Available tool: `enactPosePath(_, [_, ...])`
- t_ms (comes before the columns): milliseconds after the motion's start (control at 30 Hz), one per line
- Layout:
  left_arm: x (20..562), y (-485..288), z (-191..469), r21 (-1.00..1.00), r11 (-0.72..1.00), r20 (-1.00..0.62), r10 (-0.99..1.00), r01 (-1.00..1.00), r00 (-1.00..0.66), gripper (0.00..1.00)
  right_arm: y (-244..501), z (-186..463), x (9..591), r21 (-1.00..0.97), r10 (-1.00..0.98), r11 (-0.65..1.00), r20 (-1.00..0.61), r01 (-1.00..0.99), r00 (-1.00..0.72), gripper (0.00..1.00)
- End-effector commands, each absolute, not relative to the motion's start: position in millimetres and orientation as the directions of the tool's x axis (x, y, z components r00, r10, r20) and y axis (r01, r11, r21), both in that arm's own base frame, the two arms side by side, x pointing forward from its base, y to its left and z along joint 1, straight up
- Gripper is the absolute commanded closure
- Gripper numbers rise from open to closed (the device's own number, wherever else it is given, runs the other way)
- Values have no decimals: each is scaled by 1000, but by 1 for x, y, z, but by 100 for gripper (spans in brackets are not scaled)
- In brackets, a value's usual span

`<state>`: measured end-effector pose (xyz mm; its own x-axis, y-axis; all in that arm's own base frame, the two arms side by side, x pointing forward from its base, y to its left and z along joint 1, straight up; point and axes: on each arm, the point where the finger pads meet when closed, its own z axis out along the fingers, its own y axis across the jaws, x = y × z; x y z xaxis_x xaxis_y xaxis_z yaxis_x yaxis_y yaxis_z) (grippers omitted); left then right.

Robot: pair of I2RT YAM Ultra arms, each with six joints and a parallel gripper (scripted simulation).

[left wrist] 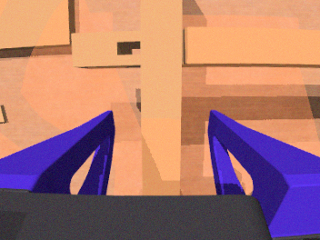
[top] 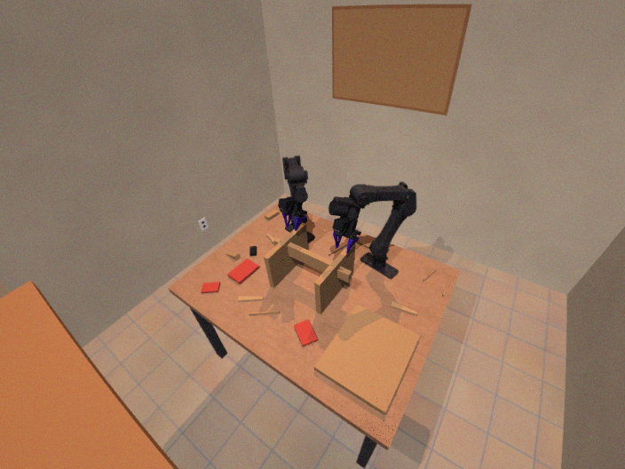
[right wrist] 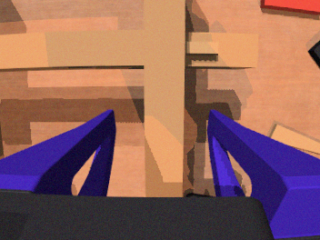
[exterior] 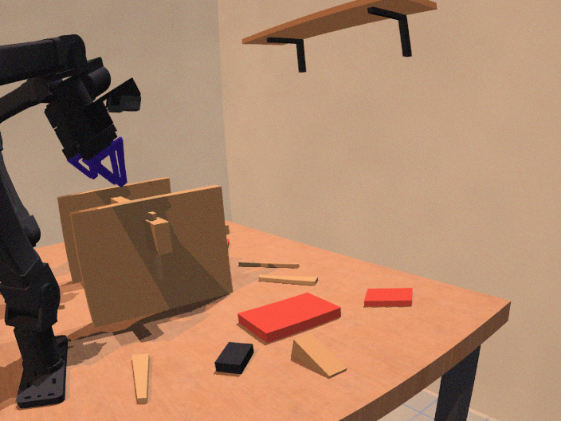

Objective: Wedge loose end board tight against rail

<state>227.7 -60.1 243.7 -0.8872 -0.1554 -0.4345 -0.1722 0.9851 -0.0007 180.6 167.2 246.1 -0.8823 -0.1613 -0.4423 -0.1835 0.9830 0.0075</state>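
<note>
The loose end board (top: 328, 291) (left wrist: 161, 84) stands upright around the rail (top: 309, 258) (left wrist: 250, 45). The rail's slotted end (top: 344, 274) (left wrist: 93, 51) sticks out beyond it. A dark opening shows in the slot, and a thin dark line shows between board and rail. The other end board (top: 274, 266) (exterior: 117, 257) (right wrist: 165, 86) has a wedge (exterior: 152, 214) (right wrist: 202, 48) in its slot. My left gripper (top: 343, 249) (left wrist: 161, 120) is open above the loose board, a fingertip to each side of its top edge. My right gripper (top: 292, 228) (exterior: 107, 180) (right wrist: 161, 119) is open likewise at the wedged board.
Loose wedges lie around the table, among them a long one (top: 403, 308), a short steep one (top: 233, 256) (exterior: 315, 356) and a slim one (exterior: 140, 378). Red blocks (top: 305, 332) (exterior: 289, 316), a black block (top: 253, 250) (exterior: 233, 356) and a large flat panel (top: 370, 363) also lie there.
</note>
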Motion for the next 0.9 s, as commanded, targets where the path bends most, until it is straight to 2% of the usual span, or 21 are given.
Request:
enactPosePath(0, [229, -54, 243, 8, 983, -446, -160, -183, -880, 46, 164, 260, 186, 35, -134, 984, -490, -174, -861, 47])
enactPosePath(867, [227, -59, 247, 5, 986, -449, -144, -164, -882, 46, 164, 228, 183, 13, -156, 983, -468, -183, -870, 47])
